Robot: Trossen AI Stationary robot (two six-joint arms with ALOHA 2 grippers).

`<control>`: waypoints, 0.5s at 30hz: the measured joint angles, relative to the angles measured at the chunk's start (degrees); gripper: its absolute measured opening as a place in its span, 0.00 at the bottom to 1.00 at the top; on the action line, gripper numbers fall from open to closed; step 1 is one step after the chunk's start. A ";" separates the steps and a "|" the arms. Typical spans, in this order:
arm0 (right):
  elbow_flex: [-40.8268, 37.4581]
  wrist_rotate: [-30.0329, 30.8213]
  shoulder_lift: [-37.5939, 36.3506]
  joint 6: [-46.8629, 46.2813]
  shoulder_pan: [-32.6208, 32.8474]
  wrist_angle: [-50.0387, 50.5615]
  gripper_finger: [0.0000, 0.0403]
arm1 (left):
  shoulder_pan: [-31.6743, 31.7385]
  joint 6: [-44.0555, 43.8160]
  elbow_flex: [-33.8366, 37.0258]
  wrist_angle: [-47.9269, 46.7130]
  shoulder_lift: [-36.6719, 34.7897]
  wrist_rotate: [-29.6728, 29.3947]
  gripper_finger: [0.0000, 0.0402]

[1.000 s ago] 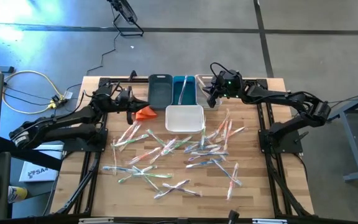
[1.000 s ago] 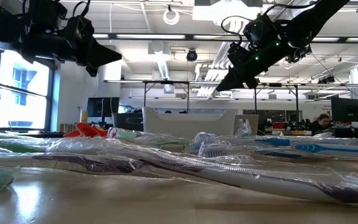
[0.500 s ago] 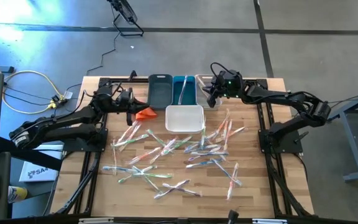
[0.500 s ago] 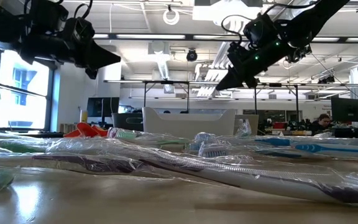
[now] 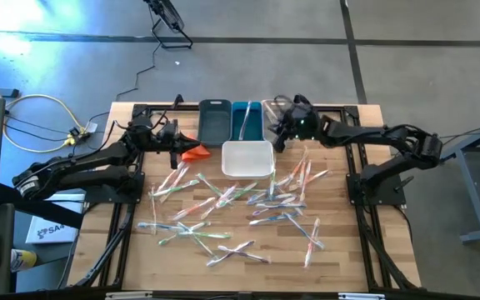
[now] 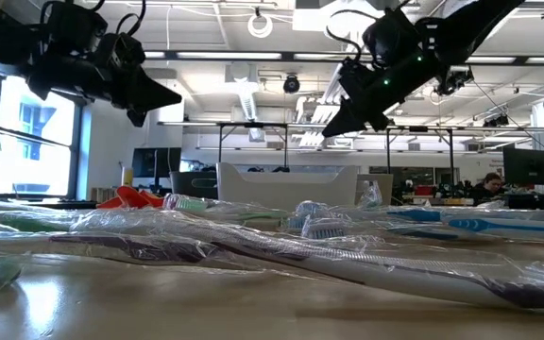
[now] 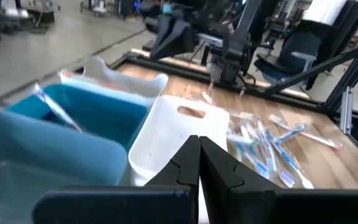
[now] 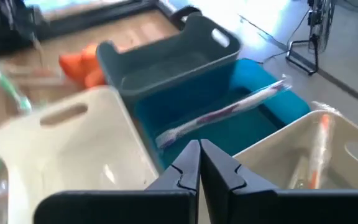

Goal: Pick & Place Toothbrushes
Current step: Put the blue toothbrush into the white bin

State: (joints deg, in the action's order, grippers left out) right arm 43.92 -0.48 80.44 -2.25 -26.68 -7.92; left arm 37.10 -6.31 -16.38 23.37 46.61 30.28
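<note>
Over half a second the right gripper (image 5: 283, 136), fingers pressed together and empty, has swung from the clear end bin toward the white plastic bin (image 5: 248, 158), while the closed left gripper (image 5: 176, 142) waits and the wrapped toothbrushes (image 5: 240, 204) lie scattered, suggesting another pick comes next.

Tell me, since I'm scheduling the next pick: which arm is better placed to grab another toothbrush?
Probably right: the right gripper, shut and empty, hovers near the densest toothbrushes; the left gripper hovers over the orange cloth.
</note>
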 joint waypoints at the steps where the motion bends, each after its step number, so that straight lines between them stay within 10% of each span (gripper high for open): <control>1: 0.41 2.19 0.00 0.55 1.57 1.73 0.01 | -0.02 0.00 0.00 -0.67 0.00 0.02 0.00; 8: 11.04 15.59 0.00 -4.22 9.83 26.78 0.01 | 0.00 0.00 0.00 -3.10 0.02 0.02 0.00; 15: 19.68 11.48 0.00 -15.58 14.05 42.97 0.01 | 0.00 0.00 0.00 -3.08 0.02 0.02 0.00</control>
State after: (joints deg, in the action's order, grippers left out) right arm 63.60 11.00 80.44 -17.83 -12.63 35.05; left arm 37.10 -6.31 -16.38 20.29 46.63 30.30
